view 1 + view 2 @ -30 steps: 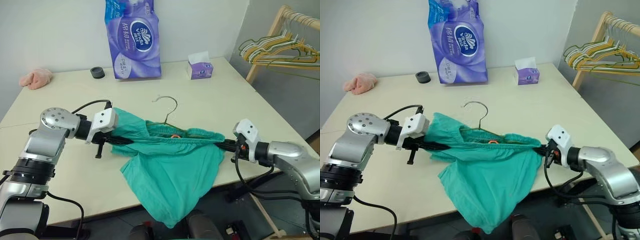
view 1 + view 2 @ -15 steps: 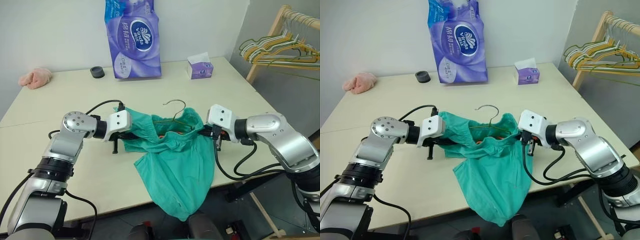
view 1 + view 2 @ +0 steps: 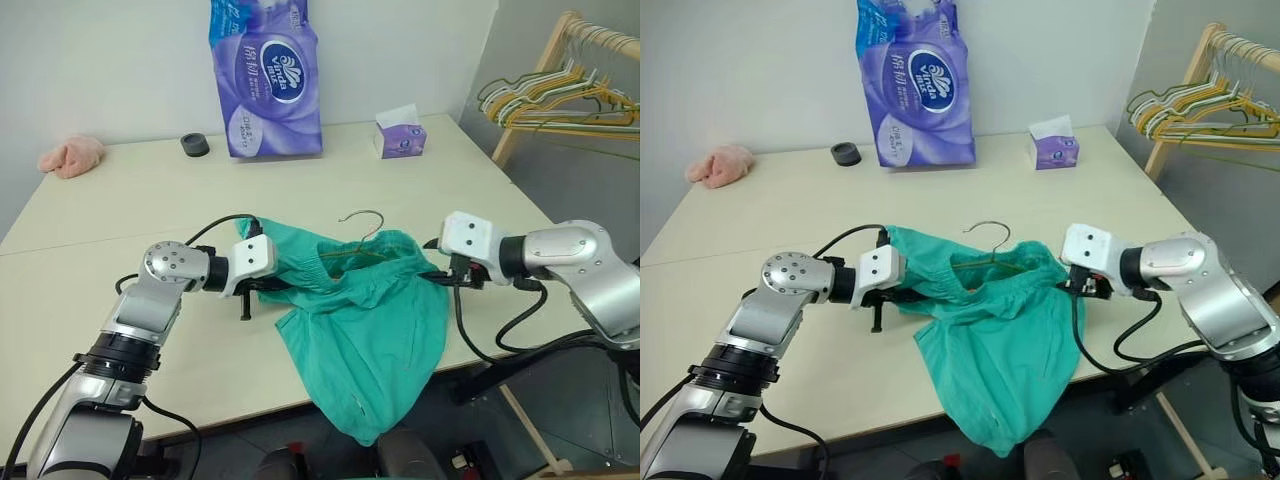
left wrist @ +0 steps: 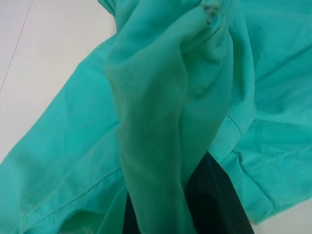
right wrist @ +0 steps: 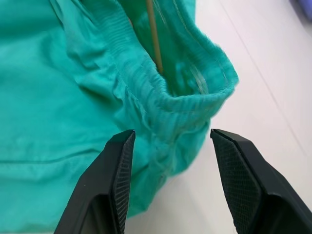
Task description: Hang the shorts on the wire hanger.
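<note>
Left pincer (image 3: pixel 902 293) is clamping the left end of the shorts (image 3: pixel 370 330) waistband; in the left wrist view teal cloth is bunching over both black fingers (image 4: pixel 214 195), no gap between them.

Right pincer (image 5: pixel 170 161) is standing wide, gripping nothing. In the right wrist view the waistband's right end is sitting just ahead of the open fingers, slightly toward one side, cloth not touching either pad as far as I can tell.

Shorts are lying at the near edge of the tabletop (image 3: pixel 120 190), left end of the waistband held up off the surface, legs hanging down over the edge. Hanger (image 3: pixel 362 222) is sitting inside the waistband: hook is sticking up out of the middle toward the far side, and a wire arm is showing inside the right end of the opening.

Key relation: waistband and hanger are running left-right between the two pincers, long axis roughly along the tabletop edge. Right pincer is the nearer one to the free end, pointing straight at it from the right.

My read: shorts are partly threaded on the hanger but the right corner is looking slack and loose. Next move probably needs the right pincer regrabbing that corner, or the wire tip. Risk: pinching cloth only and dragging it off the wire.
</note>
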Controlling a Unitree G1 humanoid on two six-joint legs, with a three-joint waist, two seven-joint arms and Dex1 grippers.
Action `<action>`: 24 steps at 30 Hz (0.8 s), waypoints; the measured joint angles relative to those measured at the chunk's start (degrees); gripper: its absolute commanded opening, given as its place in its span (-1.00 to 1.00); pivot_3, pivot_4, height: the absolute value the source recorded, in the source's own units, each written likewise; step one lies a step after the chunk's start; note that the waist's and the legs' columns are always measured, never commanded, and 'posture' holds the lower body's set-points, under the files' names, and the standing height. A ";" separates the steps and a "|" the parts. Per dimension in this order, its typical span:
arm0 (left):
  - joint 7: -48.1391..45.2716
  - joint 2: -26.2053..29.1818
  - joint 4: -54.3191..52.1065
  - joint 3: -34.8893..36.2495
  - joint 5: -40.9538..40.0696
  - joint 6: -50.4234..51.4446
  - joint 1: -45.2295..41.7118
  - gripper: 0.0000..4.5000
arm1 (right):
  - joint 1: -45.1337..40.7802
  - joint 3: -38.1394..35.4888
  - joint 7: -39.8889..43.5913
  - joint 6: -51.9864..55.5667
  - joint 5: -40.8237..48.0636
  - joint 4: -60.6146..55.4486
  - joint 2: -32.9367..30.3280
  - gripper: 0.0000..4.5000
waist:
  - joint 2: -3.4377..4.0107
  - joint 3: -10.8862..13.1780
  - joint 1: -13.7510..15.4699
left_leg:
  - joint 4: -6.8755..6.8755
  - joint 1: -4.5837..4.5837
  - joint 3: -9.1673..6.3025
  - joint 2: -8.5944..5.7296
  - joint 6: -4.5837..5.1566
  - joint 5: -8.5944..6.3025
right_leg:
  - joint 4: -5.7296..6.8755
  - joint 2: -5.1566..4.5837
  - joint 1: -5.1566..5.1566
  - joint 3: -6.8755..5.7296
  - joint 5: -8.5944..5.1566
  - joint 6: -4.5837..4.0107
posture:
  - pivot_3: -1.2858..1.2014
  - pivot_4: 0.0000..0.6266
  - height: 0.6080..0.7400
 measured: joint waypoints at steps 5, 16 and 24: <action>-0.07 -0.30 0.06 0.00 0.00 -0.08 -0.01 -1.00 | 1.08 0.04 0.63 -1.57 -0.88 3.55 1.74 0.17 | 0.00 0.00 -0.13 | -0.02 0.02 -0.01 0.02 0.00 0.00 | 0.00 0.01 0.00 -0.01 0.00 0.00 | -0.17 -0.80 1.00; -0.16 -0.47 0.22 -0.01 0.02 -0.28 -0.05 -1.00 | 0.40 1.70 1.19 -1.88 -1.80 9.69 9.30 0.97 | 0.00 -0.01 -0.05 | 0.03 -0.01 -0.02 -0.01 0.00 0.00 | 0.01 0.02 0.00 -0.02 0.01 0.00 | -0.16 -0.82 1.00; -0.33 -0.42 0.34 -0.02 0.04 -0.30 -0.02 -1.00 | -2.82 6.52 1.87 -5.46 -5.97 20.85 15.77 0.97 | 0.01 -0.02 -0.34 | 0.02 0.00 -0.02 0.00 -0.01 0.00 | 0.04 0.02 -0.01 -0.01 0.01 -0.02 | -0.16 -0.84 1.00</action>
